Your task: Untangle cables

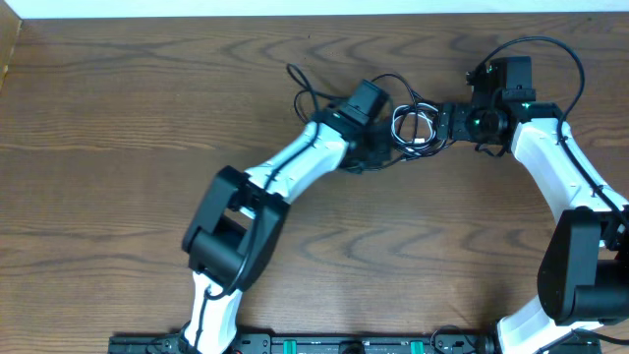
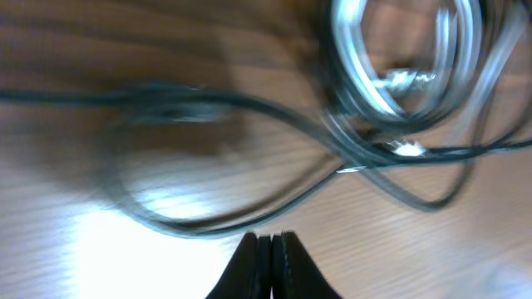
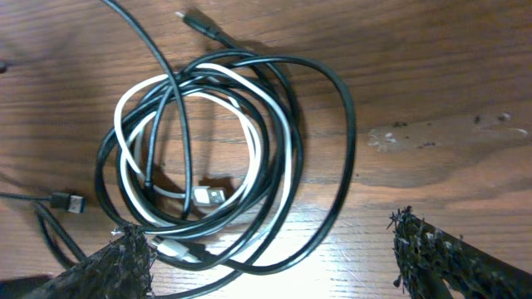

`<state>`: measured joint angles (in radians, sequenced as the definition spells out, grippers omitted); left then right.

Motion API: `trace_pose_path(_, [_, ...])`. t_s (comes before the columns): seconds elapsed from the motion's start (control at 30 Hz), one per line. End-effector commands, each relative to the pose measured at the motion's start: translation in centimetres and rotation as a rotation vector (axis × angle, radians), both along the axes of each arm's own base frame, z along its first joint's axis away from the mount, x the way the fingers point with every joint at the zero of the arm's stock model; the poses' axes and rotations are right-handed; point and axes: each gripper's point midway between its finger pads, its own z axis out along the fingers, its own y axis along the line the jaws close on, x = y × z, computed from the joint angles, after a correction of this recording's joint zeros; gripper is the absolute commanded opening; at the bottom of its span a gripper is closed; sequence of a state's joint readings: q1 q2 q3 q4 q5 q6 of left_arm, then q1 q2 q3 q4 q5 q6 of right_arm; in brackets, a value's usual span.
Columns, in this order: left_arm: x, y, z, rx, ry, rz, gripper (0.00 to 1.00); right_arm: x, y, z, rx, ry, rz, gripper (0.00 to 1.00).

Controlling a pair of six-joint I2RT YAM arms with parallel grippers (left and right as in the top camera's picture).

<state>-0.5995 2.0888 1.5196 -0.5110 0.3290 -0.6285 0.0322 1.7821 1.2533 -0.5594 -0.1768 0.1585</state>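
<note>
Black cables (image 3: 350, 124) are wound round a white cable (image 3: 123, 112). Left claw (image 2: 266, 242) is clamped empty, right claw (image 3: 270, 237) spread. Only one strand should be dragged, toward three o'clock.

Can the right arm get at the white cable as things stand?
Likely yes: the right gripper sits right at the white cable, jaws wide open. But black cables loop across it, so closing would probably catch both.
</note>
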Motion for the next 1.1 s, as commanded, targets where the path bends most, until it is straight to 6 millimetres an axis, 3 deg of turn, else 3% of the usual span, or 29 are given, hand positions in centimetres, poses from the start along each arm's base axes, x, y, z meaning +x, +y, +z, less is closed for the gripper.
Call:
trace_pose_path(0.0, [2.5,4.1,8.1,-0.009,-0.152,-0.039,0.07,-0.2,0.6,0.5,0.017,-0.019,0.054,0.91])
trace_pose_path(0.13, [2.4,7.0,13.1,-0.027,-0.217,-0.008,0.08,0.2,0.7,0.6,0.015,-0.036,0.064,0.92])
trace_pose_path(0.2, [2.4,7.7,14.3,-0.030,-0.243,0.009,0.22,0.3,0.7,0.7,0.015,-0.043,0.065,0.96])
trace_pose_path(0.27, [2.6,8.2,14.2,-0.009,-0.233,0.061,0.32,0.3,0.7,0.7,0.015,-0.041,0.065,0.97])
trace_pose_path(0.3, [2.5,8.2,13.6,-0.004,-0.214,0.086,0.44,0.3,0.6,0.6,0.010,-0.039,0.063,0.97])
trace_pose_path(0.33, [2.3,8.0,12.9,-0.005,-0.187,0.111,0.49,0.3,0.5,0.6,0.006,-0.039,0.059,0.96])
trace_pose_path(0.47, [1.4,5.9,9.1,-0.013,-0.073,0.185,0.50,0.3,-0.2,0.5,-0.027,-0.036,0.039,0.97])
trace_pose_path(0.57, [1.6,3.1,6.3,-0.029,-0.049,0.187,0.67,0.3,-0.4,0.5,-0.032,-0.035,0.034,0.98])
trace_pose_path(0.93, [3.4,-4.0,2.0,-0.135,-0.127,0.142,0.65,0.2,-0.4,0.4,-0.032,-0.033,0.035,0.98])
trace_pose_path(1.07, [3.2,-4.7,-0.5,-0.109,-0.114,0.152,0.60,0.2,-0.4,0.4,-0.032,-0.032,0.035,0.98])
